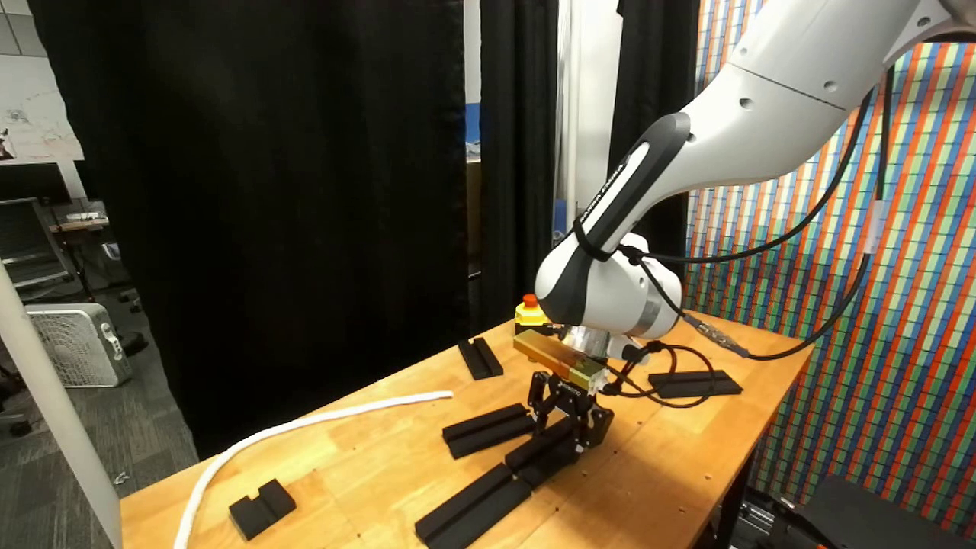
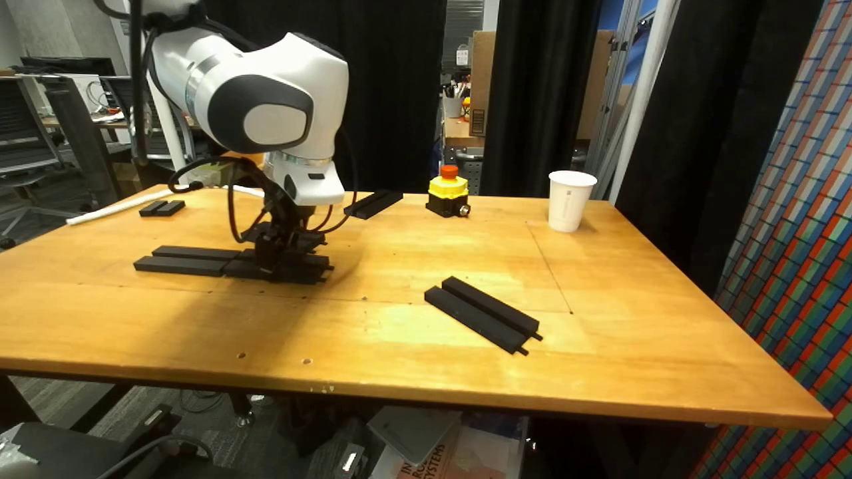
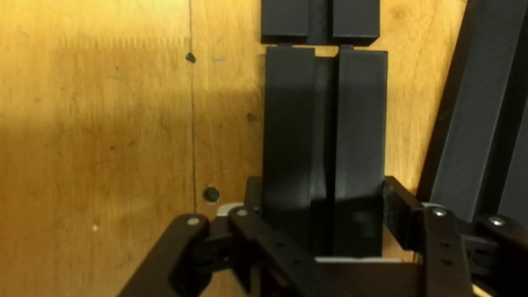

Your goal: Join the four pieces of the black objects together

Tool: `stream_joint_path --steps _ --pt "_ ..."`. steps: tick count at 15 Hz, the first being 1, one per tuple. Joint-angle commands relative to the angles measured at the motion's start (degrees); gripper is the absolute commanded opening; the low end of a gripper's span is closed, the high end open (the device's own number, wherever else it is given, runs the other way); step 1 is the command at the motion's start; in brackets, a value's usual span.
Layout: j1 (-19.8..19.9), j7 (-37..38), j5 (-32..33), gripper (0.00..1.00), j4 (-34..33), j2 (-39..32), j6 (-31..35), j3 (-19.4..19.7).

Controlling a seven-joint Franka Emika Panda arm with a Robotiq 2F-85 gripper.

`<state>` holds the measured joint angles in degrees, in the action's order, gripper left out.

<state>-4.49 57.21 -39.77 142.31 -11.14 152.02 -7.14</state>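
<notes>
My gripper [image 3: 324, 200] is shut across the width of a flat black grooved bar [image 3: 361, 123], one finger against each long side. Beyond its far end lies another black bar [image 3: 357, 22], nearly in line. Two short pegs bridge the narrow gap between these bars, and wood shows through it. In an exterior view the gripper [image 1: 560, 436] points down at the table over the pair. A third black bar [image 1: 496, 440] lies alongside, apart from the pair and close to the finger on that side. The fourth black bar [image 2: 476, 319] lies separate and angled, its two pegs showing.
A small black block [image 1: 261, 509] and another short black block [image 1: 480, 358] lie on the wooden table. A white cord [image 1: 305, 419] curves along one side. A yellow-and-red stop button [image 2: 448, 186] and a white paper cup [image 2: 569, 203] stand upright. Cables hang from the arm.
</notes>
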Motion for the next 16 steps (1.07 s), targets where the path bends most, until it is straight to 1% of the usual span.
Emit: stream_joint_path --steps 1,8,12,16 --pt "-0.98 -1.86 -1.51 0.46 -0.76 -2.85 0.41 -0.15" --pt "-1.13 -3.61 -0.88 0.46 -0.76 -2.78 -0.36 -0.14" --pt "-1.26 -4.68 -2.02 0.46 -0.25 -2.53 0.36 -0.47" --pt "-1.44 -3.71 -3.51 0.46 -0.41 -2.55 -0.15 -0.86"
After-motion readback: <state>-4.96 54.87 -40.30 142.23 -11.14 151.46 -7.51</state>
